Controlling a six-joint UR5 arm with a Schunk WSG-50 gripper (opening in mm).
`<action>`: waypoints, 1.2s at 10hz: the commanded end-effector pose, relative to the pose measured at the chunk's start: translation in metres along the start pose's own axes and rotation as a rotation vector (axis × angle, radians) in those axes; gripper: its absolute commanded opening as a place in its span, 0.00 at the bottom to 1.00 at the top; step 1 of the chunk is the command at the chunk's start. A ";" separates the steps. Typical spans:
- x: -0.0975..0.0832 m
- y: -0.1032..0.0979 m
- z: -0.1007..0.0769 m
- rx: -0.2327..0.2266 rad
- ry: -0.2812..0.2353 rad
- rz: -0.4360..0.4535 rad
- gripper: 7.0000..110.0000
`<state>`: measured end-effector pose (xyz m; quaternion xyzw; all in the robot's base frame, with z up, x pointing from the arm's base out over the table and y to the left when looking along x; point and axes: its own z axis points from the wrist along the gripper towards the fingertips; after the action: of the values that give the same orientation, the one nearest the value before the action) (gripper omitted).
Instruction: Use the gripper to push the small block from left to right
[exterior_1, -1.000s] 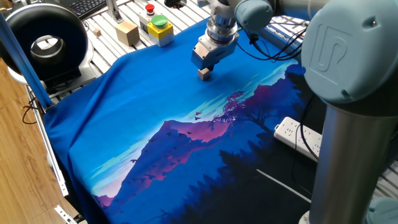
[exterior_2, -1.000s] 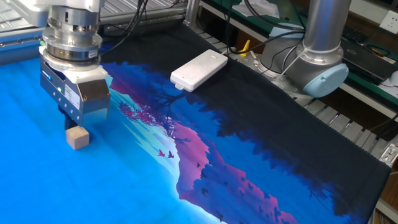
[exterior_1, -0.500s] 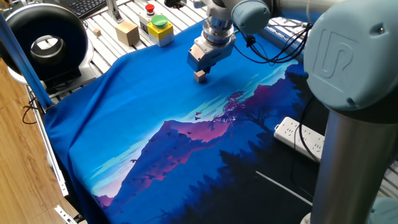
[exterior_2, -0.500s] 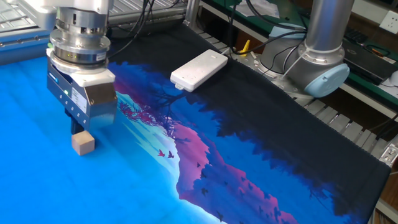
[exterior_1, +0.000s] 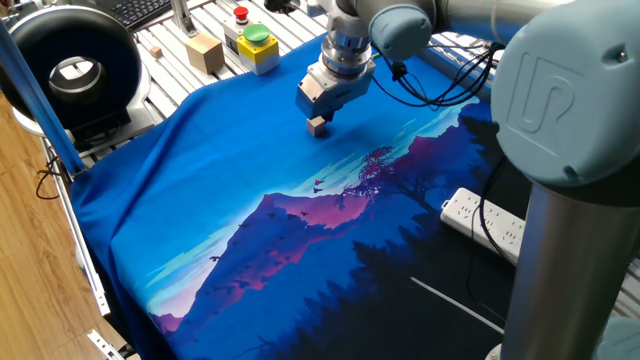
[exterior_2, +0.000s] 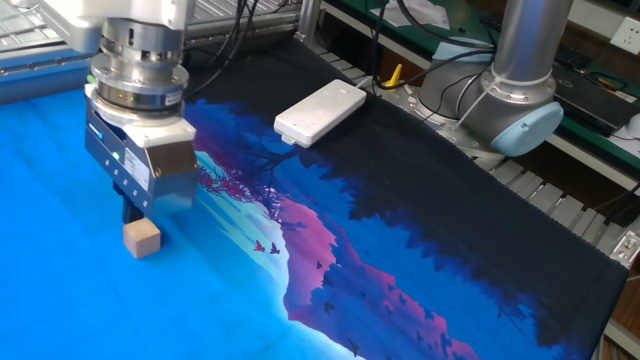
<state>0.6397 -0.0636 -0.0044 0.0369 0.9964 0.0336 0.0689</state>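
The small block (exterior_1: 318, 125) is a tiny light-tan wooden cube lying on the blue part of the printed cloth; it also shows in the other fixed view (exterior_2: 142, 239). My gripper (exterior_1: 321, 113) stands upright directly behind the block, its dark fingertips low at the cloth and touching or nearly touching the block's far side. In the other fixed view my gripper (exterior_2: 134, 212) sits just above and behind the cube. The fingers look close together with nothing between them.
A yellow box with a green button (exterior_1: 257, 45) and a larger tan wooden block (exterior_1: 204, 52) stand on the slatted table beyond the cloth. A black round device (exterior_1: 72, 68) sits at far left. A white power strip (exterior_1: 485, 222) lies on the cloth; it also shows in the other fixed view (exterior_2: 320, 111).
My gripper and the small block have moved together across the cloth, leftward in one fixed view and rightward and nearer in the other. The block stays at the fingertips.
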 end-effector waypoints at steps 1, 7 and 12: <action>0.000 0.018 -0.001 -0.011 -0.010 0.031 0.00; 0.004 0.039 0.009 -0.005 -0.033 0.054 0.00; 0.008 0.061 0.009 0.004 -0.036 0.082 0.00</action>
<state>0.6376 -0.0134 -0.0113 0.0663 0.9939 0.0309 0.0831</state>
